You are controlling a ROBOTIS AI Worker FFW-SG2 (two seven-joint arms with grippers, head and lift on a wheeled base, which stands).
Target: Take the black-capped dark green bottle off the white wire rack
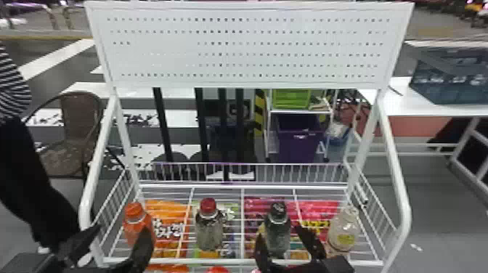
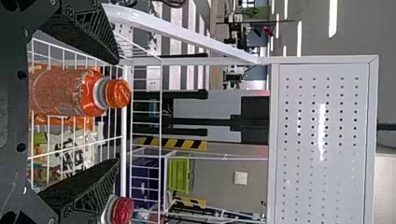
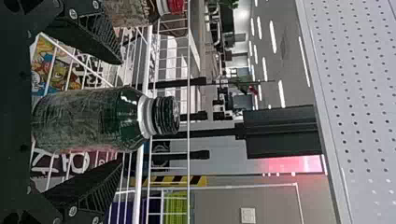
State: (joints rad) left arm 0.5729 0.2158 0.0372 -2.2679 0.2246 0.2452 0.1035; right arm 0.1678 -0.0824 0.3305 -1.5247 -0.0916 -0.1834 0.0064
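One dark green bottle [image 1: 277, 234] with a black cap stands upright on the white wire rack [image 1: 242, 187], between the fingers of the right pincer [image 1: 279, 235]. That pincer is wide, its two fingers spread around the bottle without gripping it. On the side towards the red-capped bottle [image 1: 210, 230], the right wrist view shows space between finger and green bottle; on the other side I cannot tell whether they touch.

The red-capped bottle stands to the left of the right pincer and to the right of the left pincer [image 1: 121, 232], so between the two. The left pincer is also wide, with the orange bottle [image 1: 133, 219] upright between its spread fingers. To the right of the right pincer stands a clear bottle [image 1: 343, 228] with a yellow label. Below the wires, colourful packets lie lower than both pincers, and a white perforated panel [image 1: 247, 47] rises beyond and above them.
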